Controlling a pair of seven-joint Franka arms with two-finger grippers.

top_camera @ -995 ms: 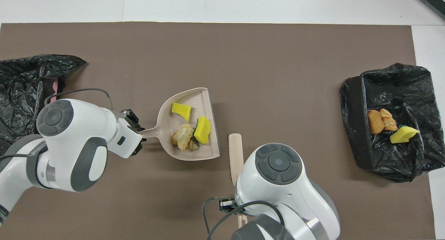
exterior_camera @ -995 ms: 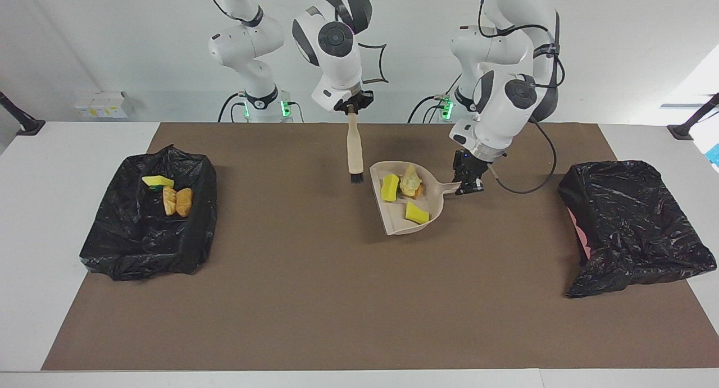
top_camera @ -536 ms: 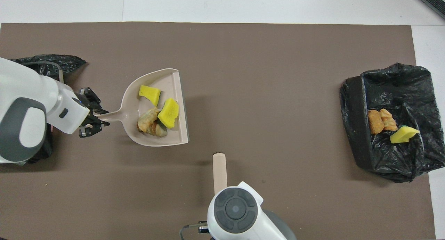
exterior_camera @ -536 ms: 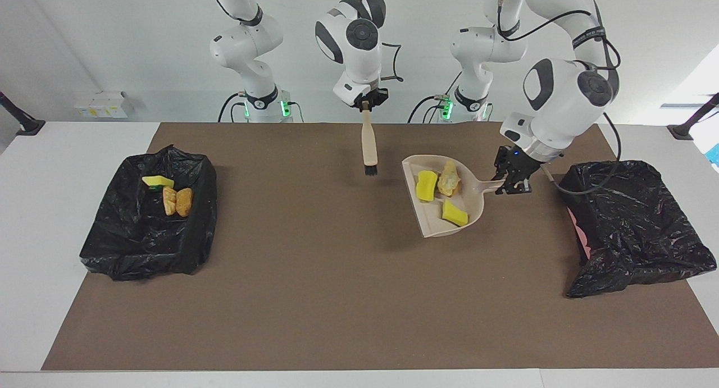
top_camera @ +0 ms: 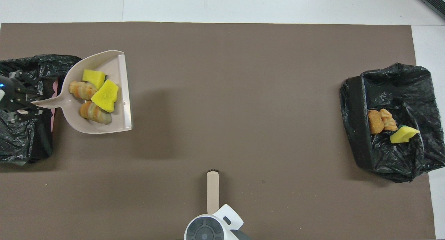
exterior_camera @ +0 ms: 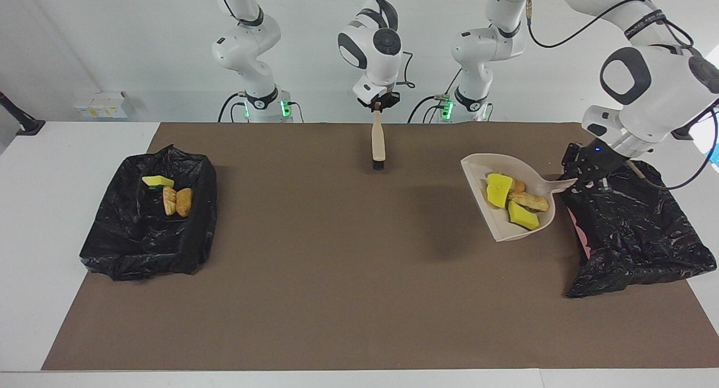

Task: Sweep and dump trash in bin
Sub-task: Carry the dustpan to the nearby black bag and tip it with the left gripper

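Note:
My left gripper (exterior_camera: pixel 581 179) (top_camera: pixel 24 102) is shut on the handle of the beige dustpan (exterior_camera: pixel 476 172) (top_camera: pixel 122 94). It holds the pan in the air beside the black-lined bin (exterior_camera: pixel 635 231) (top_camera: pixel 21 146) at the left arm's end, with the hand over that bin's rim. The pan carries trash: yellow sponge chunks (exterior_camera: pixel 497 190) (top_camera: pixel 105 96) and bread pieces (exterior_camera: pixel 528 201) (top_camera: pixel 94 112). My right gripper (exterior_camera: pixel 377 103) is shut on the beige brush (exterior_camera: pixel 377 141) (top_camera: pixel 212 191), which hangs bristles down over the mat near the robots.
A second black-lined bin (exterior_camera: pixel 112 247) (top_camera: pixel 358 129) sits at the right arm's end, holding a yellow sponge (exterior_camera: pixel 158 181) (top_camera: pixel 403 135) and bread pieces (exterior_camera: pixel 177 201) (top_camera: pixel 380 121). A brown mat (exterior_camera: pixel 337 275) covers the table.
The left arm has carried the loaded dustpan up and across toward the bin at its own end. The right arm has drawn the brush back toward the robots.

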